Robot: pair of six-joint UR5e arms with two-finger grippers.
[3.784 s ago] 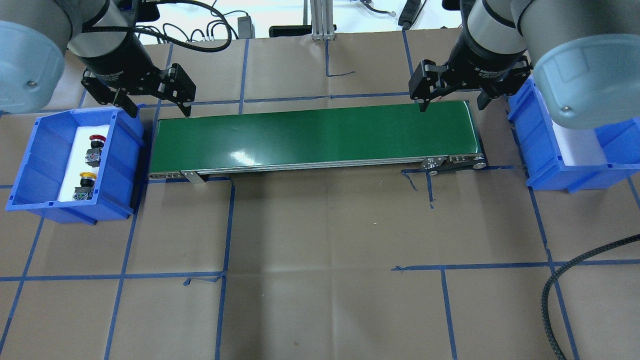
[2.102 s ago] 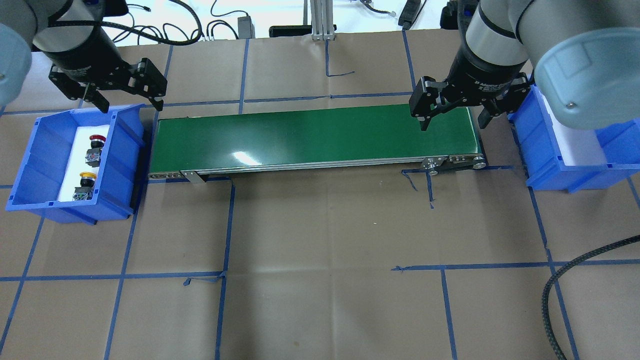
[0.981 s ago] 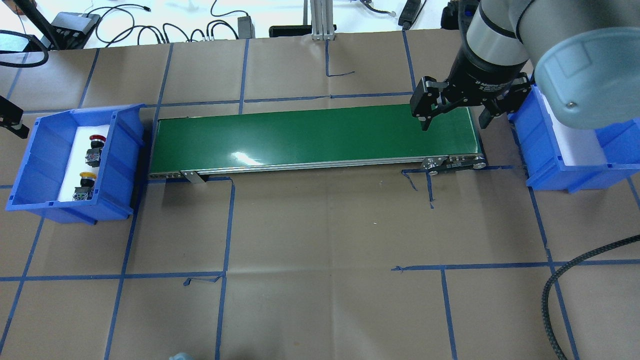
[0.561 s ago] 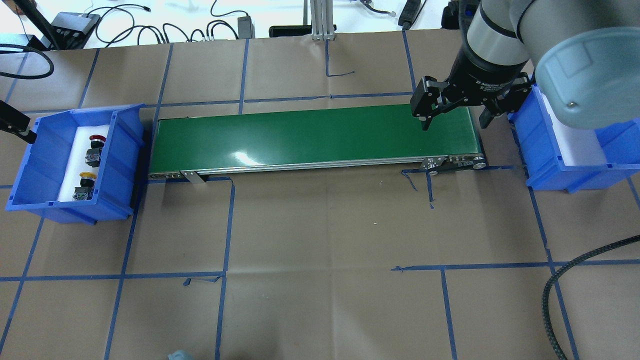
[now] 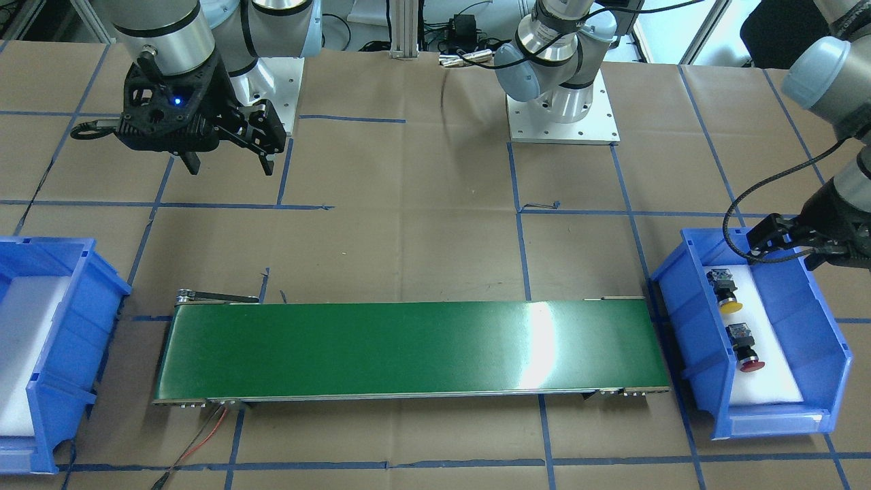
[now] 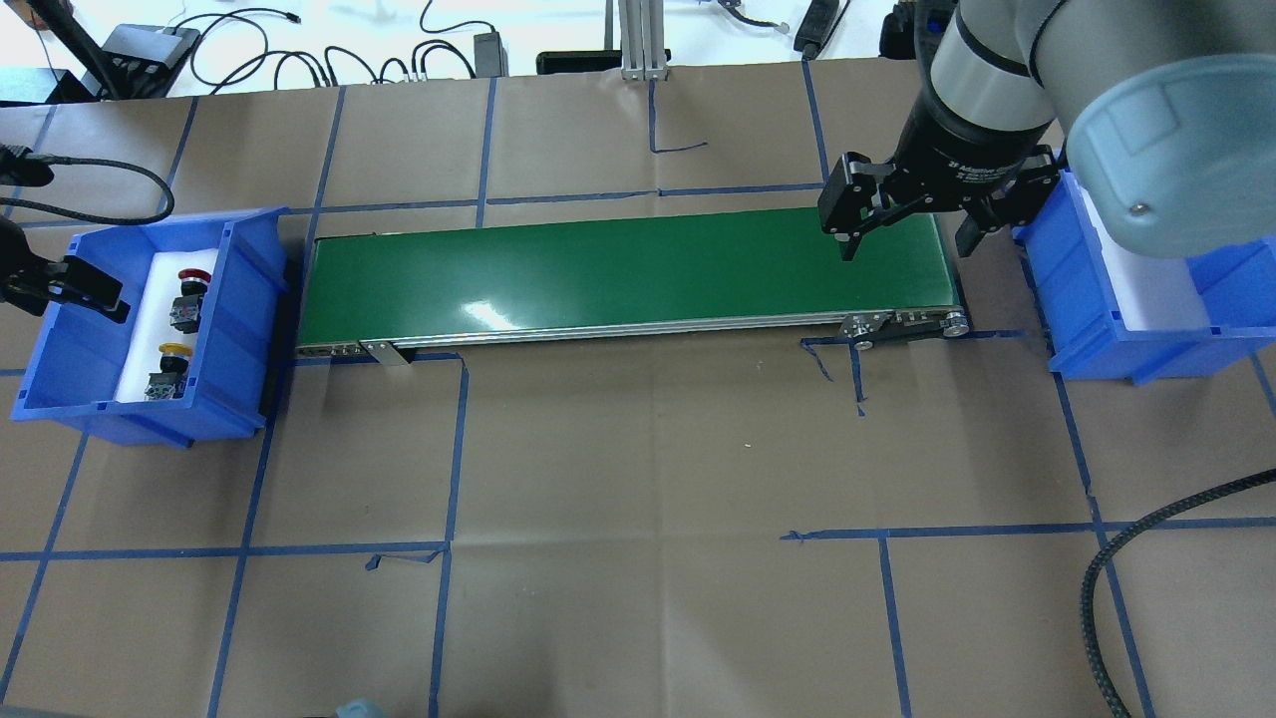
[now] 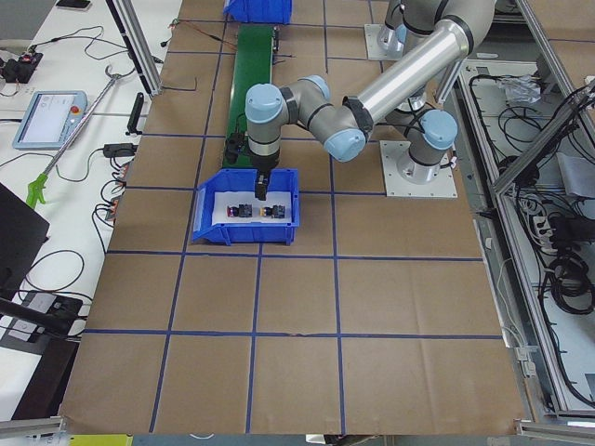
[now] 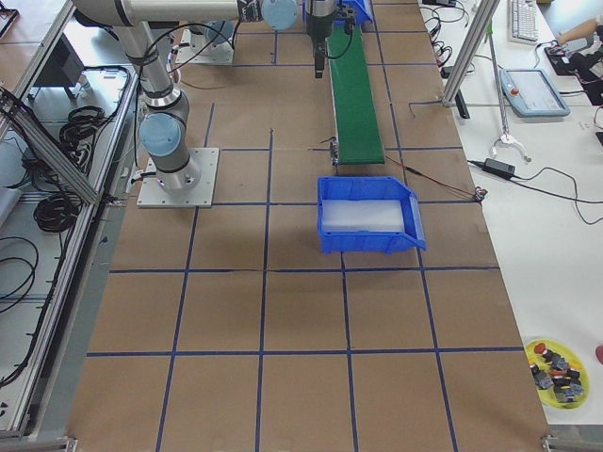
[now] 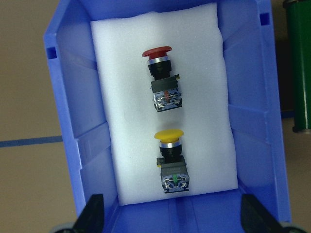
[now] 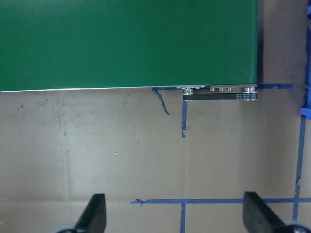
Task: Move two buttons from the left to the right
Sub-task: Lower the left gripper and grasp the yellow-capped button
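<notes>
The red-capped button [image 9: 158, 51] and the yellow-capped button [image 9: 168, 134] lie on white foam in the left blue bin [image 9: 73, 121]. They also show in the overhead view as red [image 6: 192, 275] and yellow [image 6: 176, 350], and in the front view as red [image 5: 750, 365] and yellow [image 5: 730, 306]. My left gripper [image 5: 789, 248] hovers open and empty over the bin's robot-side end; its fingers [image 9: 92, 216] frame the bin's wall. My right gripper [image 6: 905, 244] is open and empty above the table on the robot side of the right end of the green conveyor belt [image 6: 618, 269].
The right blue bin [image 6: 1097, 339] with white foam stands just past the belt's right end. A black cable [image 6: 1097, 588] lies at the front right of the table. Thin wires [image 5: 204, 435] trail from the belt's corner.
My left arm swung from the belt's left end out to the view's left edge, then came back in over the left bin. My right gripper dropped slightly over the table beside the belt and holds still.
</notes>
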